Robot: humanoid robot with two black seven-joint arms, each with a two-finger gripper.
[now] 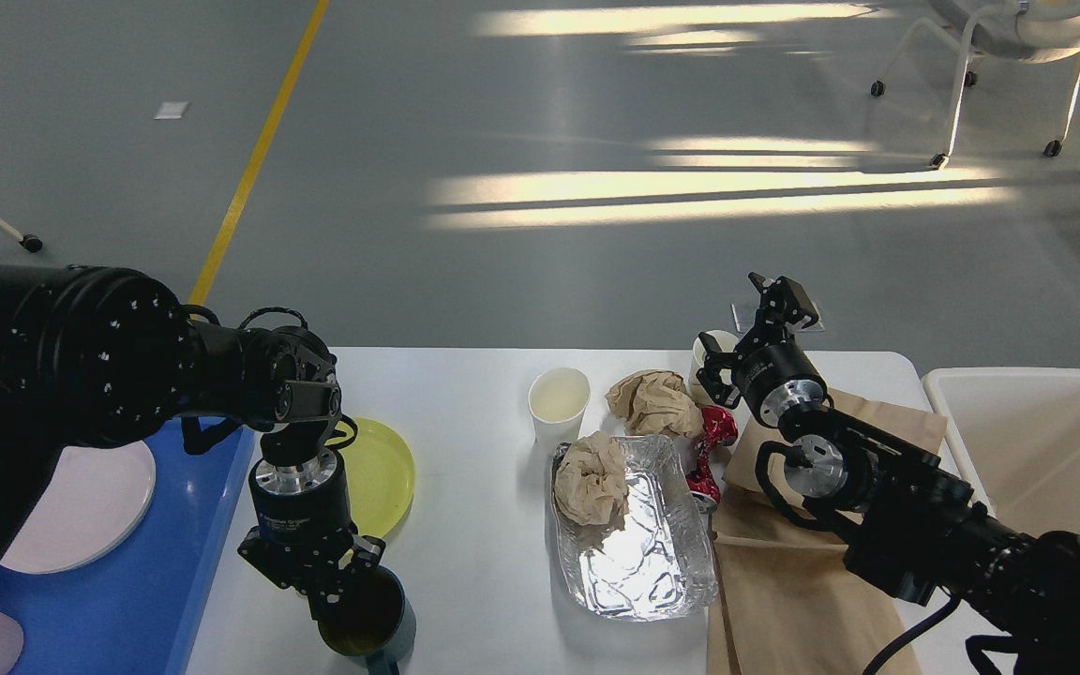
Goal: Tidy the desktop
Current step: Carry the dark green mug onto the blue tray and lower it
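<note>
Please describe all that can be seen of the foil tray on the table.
The foil tray is a crinkled, shiny, silver rectangular container, lying open side up on the desktop. A crumpled brown paper ball sits in its far left corner; the rest looks empty. Its right edge meets the brown paper bag. No gripper touches it.

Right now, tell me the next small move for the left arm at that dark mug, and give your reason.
Probably lift the dark mug straight up a little. The left gripper sits at its rim, one of the fingers seemingly over the rim, so a grasp looks made. The blue tray with the white plate lies close to the left, a likely drop spot.
</note>
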